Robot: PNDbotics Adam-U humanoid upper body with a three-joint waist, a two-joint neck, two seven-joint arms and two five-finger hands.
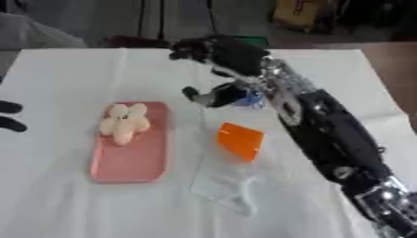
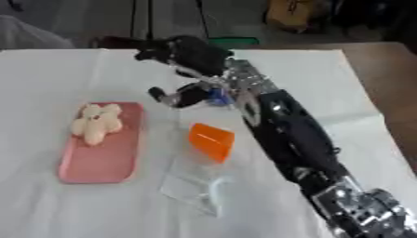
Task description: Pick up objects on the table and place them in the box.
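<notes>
Clear box, orange object behind

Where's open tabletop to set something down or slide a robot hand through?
Bare cloth lies left of the pink tray, along the near edge, and at the far left corner. It is crowded in the middle: the orange piece, the clear container and the right robot hand with a blue object beneath it.

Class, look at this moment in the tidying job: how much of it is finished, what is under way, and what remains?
Done: a cream plush toy already lies in the pink tray, apparently the box. Under way: the right hand reaches across the table with its fingers open and empty near a small blue object. Left: the orange object and a clear plastic piece lie on the white cloth. The left hand shows only as dark fingertips at the left edge.
</notes>
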